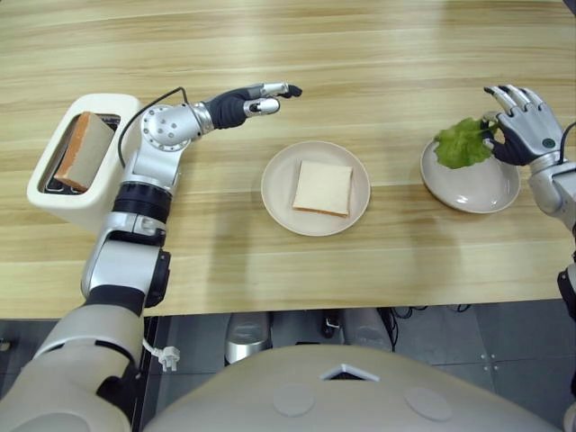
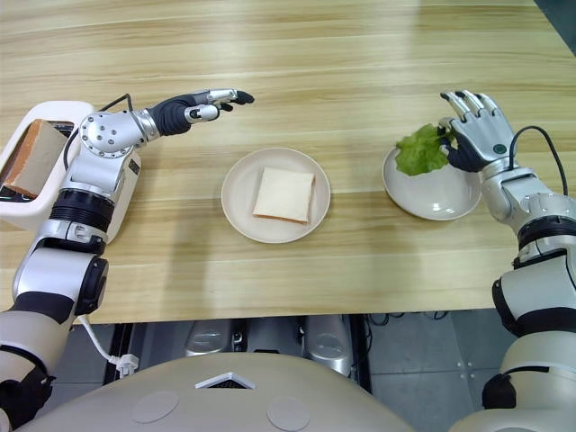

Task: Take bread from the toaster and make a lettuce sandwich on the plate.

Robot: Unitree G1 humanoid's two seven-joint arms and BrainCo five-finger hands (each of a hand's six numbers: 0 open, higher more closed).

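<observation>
Light wooden table [image 1: 360,54], plank grain running left to right, takes up most of the scene. Even, soft light on the top. Past the near edge: grey tiled floor [image 1: 504,333] with darker joints. Black cables [image 1: 407,312] lie under the table, a white plug [image 1: 167,358] at left, and shiny rounded metal bases [image 1: 247,337] between.

A slice of bread [image 1: 322,187] lay on the plate [image 1: 274,193] at the middle of the worktop [image 1: 360,54]. The toaster [image 1: 85,193] stood at far left, a second slice [image 1: 76,151] upright in its slot. Right of the plate sat a dish [image 1: 477,191], the lettuce leaf [image 1: 463,142] over its rear rim in the right hand [image 1: 522,121]. The left hand [image 1: 243,103] hung behind the plate, to its left.
</observation>
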